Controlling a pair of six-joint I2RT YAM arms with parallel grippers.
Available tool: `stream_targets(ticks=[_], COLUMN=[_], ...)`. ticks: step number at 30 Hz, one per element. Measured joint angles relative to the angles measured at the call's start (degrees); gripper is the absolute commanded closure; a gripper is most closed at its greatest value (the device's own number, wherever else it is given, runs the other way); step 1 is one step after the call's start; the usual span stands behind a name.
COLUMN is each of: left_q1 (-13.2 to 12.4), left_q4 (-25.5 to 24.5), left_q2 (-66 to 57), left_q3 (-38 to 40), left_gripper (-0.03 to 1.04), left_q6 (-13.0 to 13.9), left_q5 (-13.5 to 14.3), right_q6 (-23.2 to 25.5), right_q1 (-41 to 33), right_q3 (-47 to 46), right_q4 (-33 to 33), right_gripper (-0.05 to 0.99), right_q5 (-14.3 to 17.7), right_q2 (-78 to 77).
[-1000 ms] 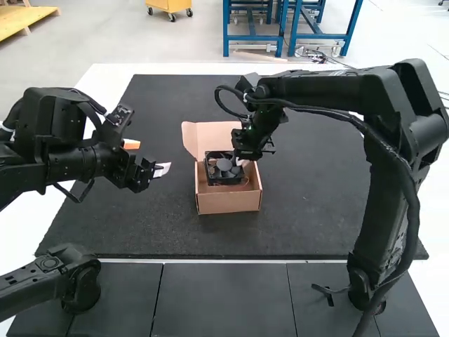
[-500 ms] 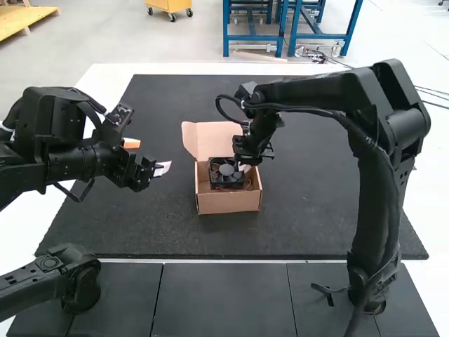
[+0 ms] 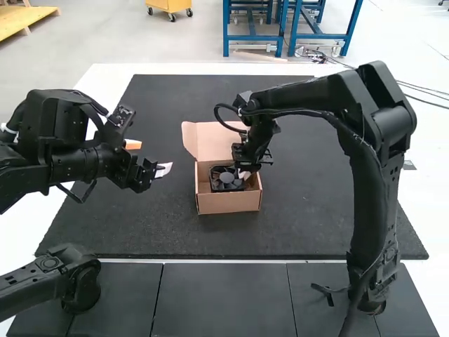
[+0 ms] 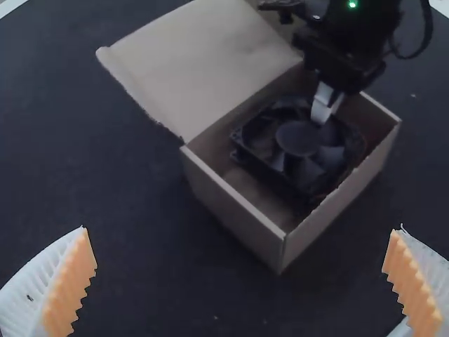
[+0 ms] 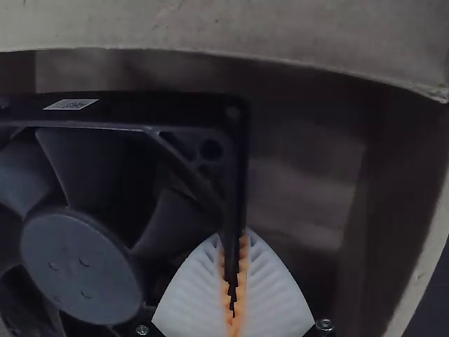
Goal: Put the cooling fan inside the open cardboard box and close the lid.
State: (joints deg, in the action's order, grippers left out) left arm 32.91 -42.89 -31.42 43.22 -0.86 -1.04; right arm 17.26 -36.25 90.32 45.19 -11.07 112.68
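Observation:
The open cardboard box [image 3: 228,201] stands mid-mat, its lid [image 3: 210,139] folded back at the far left. The black cooling fan [image 3: 226,177] lies tilted inside it. My right gripper [image 3: 243,168] reaches down into the box, shut on the fan's frame edge. In the right wrist view the white fingers [image 5: 203,298] clamp the fan [image 5: 105,210] next to the box wall [image 5: 309,189]. My left gripper [image 3: 156,170] hovers open left of the box. From the left wrist, the box [image 4: 238,203], fan [image 4: 298,144], lid [image 4: 203,70] and right gripper [image 4: 324,109] lie ahead of my open left gripper [image 4: 238,288].
A black mat [image 3: 323,203] covers the table under the box, with bare room all around it. White table shows at the mat's left edge [image 3: 28,210]. The right arm [image 3: 372,140] arches over the mat's right side.
My right gripper has moved down and slightly left, lowering the fan a little deeper into the box. The left arm has stayed put.

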Motion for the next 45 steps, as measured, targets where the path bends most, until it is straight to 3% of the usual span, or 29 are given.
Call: stream_targets(ticks=[3, 6, 10, 15, 17, 19, 22, 29, 32, 37, 43, 45], left_q1=[0.00, 0.00, 0.00, 0.00, 0.00, 0.00, 0.00, -0.07, -0.20, -1.29, -4.72, -6.08], left_q4=[0.24, 0.37, 0.83, 1.70, 2.19, 2.43, 2.60, 4.35, 4.76, 5.42, 6.49, 7.37], left_q2=[0.00, 0.00, 0.00, 0.00, 0.00, 0.00, -0.04, -3.43, -6.34, -10.86, -15.28, -16.76], left_q3=[0.00, 0.00, 0.00, -0.17, -0.61, -0.92, -1.01, -0.92, -0.22, 2.62, 4.11, 4.11], left_gripper=[0.04, 0.04, 0.04, 0.04, 0.04, 0.04, 0.04, 0.04, 0.04, 0.04, 0.04, 0.04], left_q6=[0.00, 0.00, 0.00, 0.00, 0.00, 0.00, -0.02, -0.68, -1.51, -3.54, -6.58, -7.32], left_q5=[0.00, 0.00, 0.00, 0.00, 0.00, 0.00, 0.00, 0.02, 0.00, 0.00, 0.00, 0.00], right_q6=[-0.15, -0.37, -1.57, -3.02, -3.58, -3.98, -4.85, -9.35, -11.61, -13.68, -11.43, -10.75], right_q1=[0.00, 0.00, 0.00, 0.00, 0.00, 0.04, 0.42, 2.86, 3.17, 3.17, 3.15, 3.17], right_q3=[0.00, 0.09, 2.03, 4.59, 5.86, 7.67, 12.20, 22.56, 21.99, 12.61, -9.70, -13.97], right_q4=[-0.74, -1.01, -0.09, 3.10, 4.81, 6.32, 9.94, 16.48, 16.96, 6.91, -15.67, -17.03], right_gripper=[0.92, 0.77, 0.67, 0.50, 0.37, 0.31, 0.28, 0.05, 0.03, 0.03, 0.05, 0.05], right_q5=[-0.44, -0.85, -1.70, -2.54, -2.67, -2.69, -2.82, -2.84, -2.29, -0.76, 4.44, 5.62], right_q2=[0.44, 0.46, 0.44, 0.44, 0.46, 0.44, 0.46, -0.92, -4.44, -15.69, -33.40, -36.89])
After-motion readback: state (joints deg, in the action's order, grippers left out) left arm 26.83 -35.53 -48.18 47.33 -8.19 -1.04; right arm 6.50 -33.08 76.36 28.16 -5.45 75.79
